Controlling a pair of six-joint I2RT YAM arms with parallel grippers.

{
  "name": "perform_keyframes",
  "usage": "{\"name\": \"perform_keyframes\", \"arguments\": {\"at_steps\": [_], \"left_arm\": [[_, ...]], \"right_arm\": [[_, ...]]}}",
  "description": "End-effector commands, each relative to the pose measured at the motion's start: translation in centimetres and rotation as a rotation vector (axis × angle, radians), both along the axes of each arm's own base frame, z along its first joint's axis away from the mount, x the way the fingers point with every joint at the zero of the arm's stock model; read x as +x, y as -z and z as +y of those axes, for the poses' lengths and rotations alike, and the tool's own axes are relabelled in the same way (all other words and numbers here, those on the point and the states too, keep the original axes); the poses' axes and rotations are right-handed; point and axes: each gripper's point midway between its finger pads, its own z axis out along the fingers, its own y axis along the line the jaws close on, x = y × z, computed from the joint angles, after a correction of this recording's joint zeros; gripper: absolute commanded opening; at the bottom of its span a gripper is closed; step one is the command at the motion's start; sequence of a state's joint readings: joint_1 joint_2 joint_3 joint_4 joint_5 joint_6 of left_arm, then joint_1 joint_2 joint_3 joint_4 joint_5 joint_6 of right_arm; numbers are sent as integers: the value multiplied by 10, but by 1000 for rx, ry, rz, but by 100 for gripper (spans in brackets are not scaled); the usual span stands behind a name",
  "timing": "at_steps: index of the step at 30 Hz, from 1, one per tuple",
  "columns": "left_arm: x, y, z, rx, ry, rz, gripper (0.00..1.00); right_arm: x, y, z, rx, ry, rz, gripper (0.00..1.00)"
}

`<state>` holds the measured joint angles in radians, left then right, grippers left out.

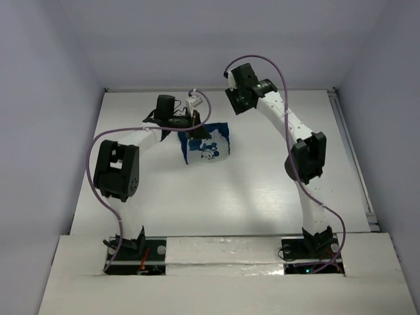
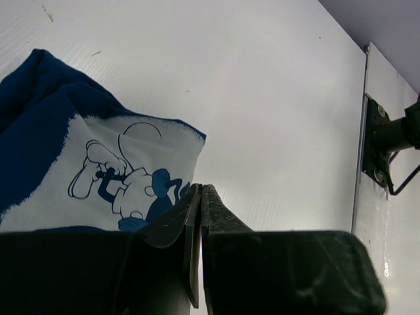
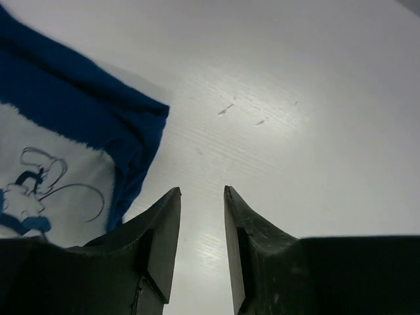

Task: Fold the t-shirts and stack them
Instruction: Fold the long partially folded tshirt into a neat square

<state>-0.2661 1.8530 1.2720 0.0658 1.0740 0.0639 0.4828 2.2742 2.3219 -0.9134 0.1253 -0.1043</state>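
T-shirt lies folded into a small rectangle on the far half of the table, printed side up, its longer side running roughly across my view. My left tool is right at its far-left edge, while the right tool hangs off to the shirt's far right, apart from it, so the left arm is the nearer one. The left wrist view shows those jaws pressed shut with the cloth meeting the tips from the left. I can't tell whether a fold is actually pinched, and the overhead hides that contact behind the wrist. The right wrist view shows its jaws parted over bare table, with the shirt off to its left.
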Motion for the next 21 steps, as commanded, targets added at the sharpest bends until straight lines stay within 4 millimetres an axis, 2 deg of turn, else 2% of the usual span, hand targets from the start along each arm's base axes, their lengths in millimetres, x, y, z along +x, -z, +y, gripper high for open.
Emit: {"name": "perform_keyframes", "arguments": {"at_steps": [1, 3, 4, 5, 6, 8, 9, 10, 11, 12, 13, 16, 18, 21], "left_arm": [[15, -1, -16, -1, 11, -33, 0], [19, 2, -22, 4, 4, -20, 0], [24, 12, -22, 17, -10, 2, 0], [23, 16, -27, 20, -8, 11, 0], [24, 16, -32, 23, -9, 13, 0], [30, 30, -36, 47, -36, 37, 0], [31, 33, -41, 56, -49, 68, 0], [43, 45, -40, 85, -91, 86, 0], [42, 54, -39, 105, -103, 142, 0], [40, 59, -44, 110, -95, 160, 0], [43, 72, -44, 129, -113, 192, 0], [35, 103, -41, 177, -112, 317, 0], [23, 110, -43, 168, -80, 391, 0], [13, 113, -44, 149, -32, 415, 0]], "right_arm": [[-14, -22, 20, 111, -67, -7, 38], [-27, -16, 27, 149, -123, 29, 24], [-35, -24, 33, 187, -158, 36, 13], [-43, -19, 35, 192, -198, 62, 13], [-50, -18, 38, 207, -223, 79, 1], [-59, -28, 41, 239, -260, 69, 0], [-66, -23, 40, 238, -276, 86, 0], [-66, -26, 41, 247, -282, 74, 0], [-70, -37, 40, 260, -290, 54, 0], [-70, -38, 37, 267, -293, 52, 0], [-74, -38, 38, 276, -305, 58, 0], [-82, -53, 37, 297, -321, 33, 0], [-83, -64, 37, 308, -324, 3, 0], [-83, -67, 37, 311, -331, -8, 0]]}}
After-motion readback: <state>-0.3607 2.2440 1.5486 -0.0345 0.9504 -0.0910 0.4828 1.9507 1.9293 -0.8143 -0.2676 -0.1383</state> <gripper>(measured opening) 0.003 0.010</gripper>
